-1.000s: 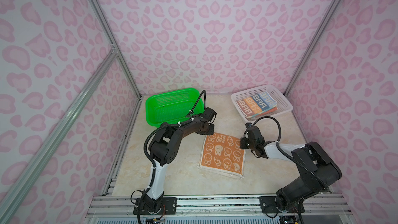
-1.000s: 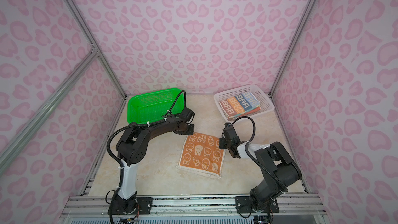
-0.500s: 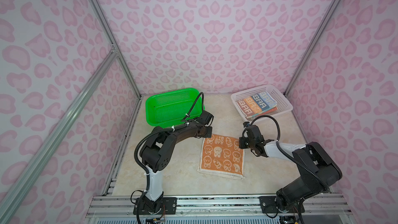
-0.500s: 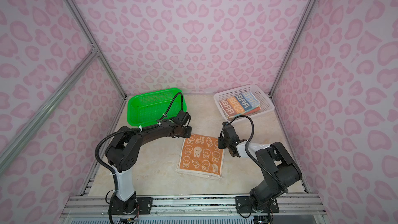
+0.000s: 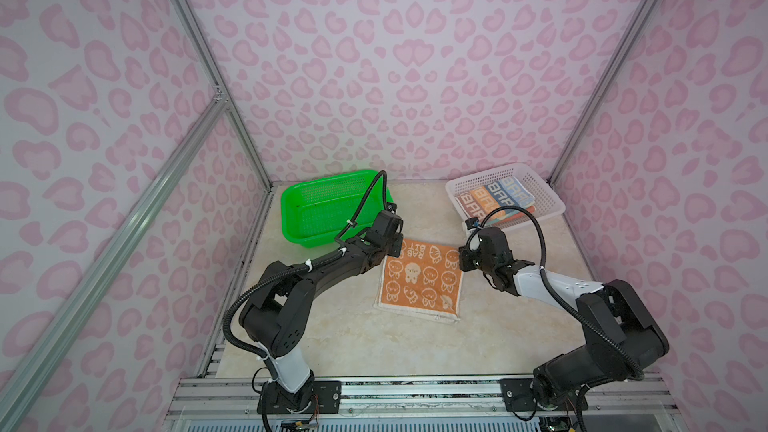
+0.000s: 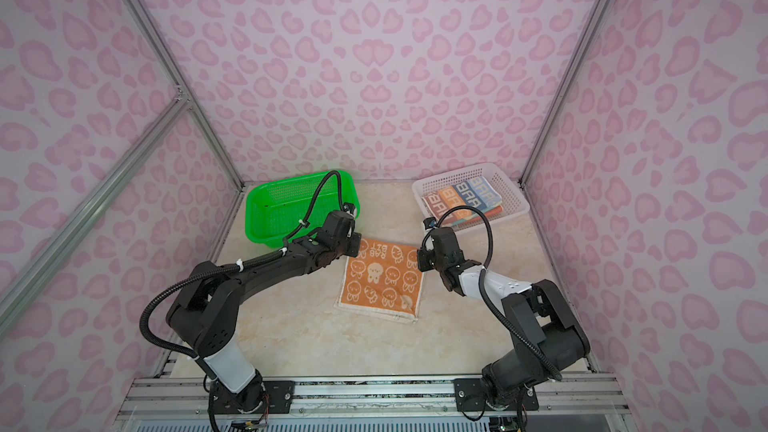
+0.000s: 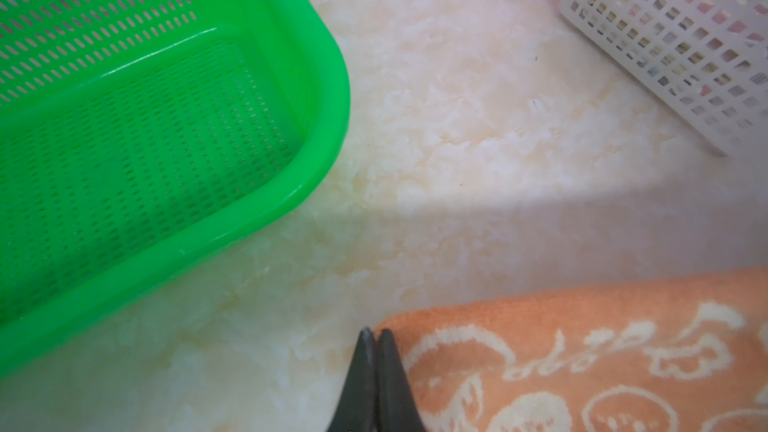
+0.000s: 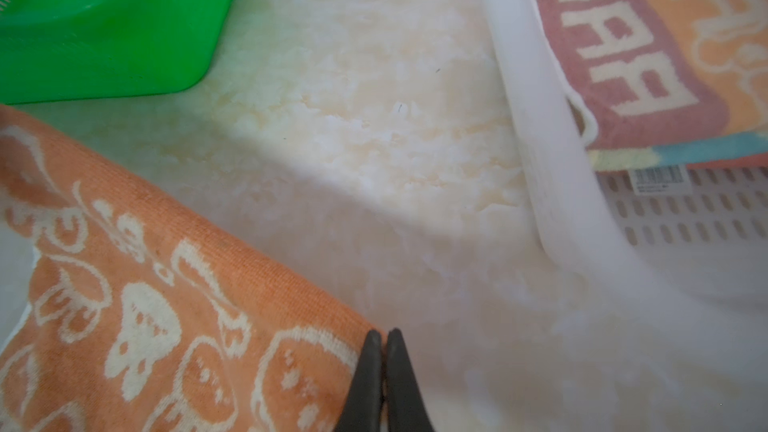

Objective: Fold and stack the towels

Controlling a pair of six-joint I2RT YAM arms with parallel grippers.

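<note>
In both top views the left arm [image 5: 328, 272] runs from its base at the lower centre-left toward mid-frame with the elbow bent. The right arm [image 5: 557, 286] mirrors it from the lower right, both wrists held low and facing each other. The left gripper [image 7: 374, 332] and right gripper [image 8: 384, 332] are closed (dark tips touching) at each wrist view's bottom edge.

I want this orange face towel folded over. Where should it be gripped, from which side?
Pinch the orange towel at its two far corners, one arm each, from above on the far side. The closed grippers now hold those corners up off the table, and that far edge looks thick and rounded.
</note>
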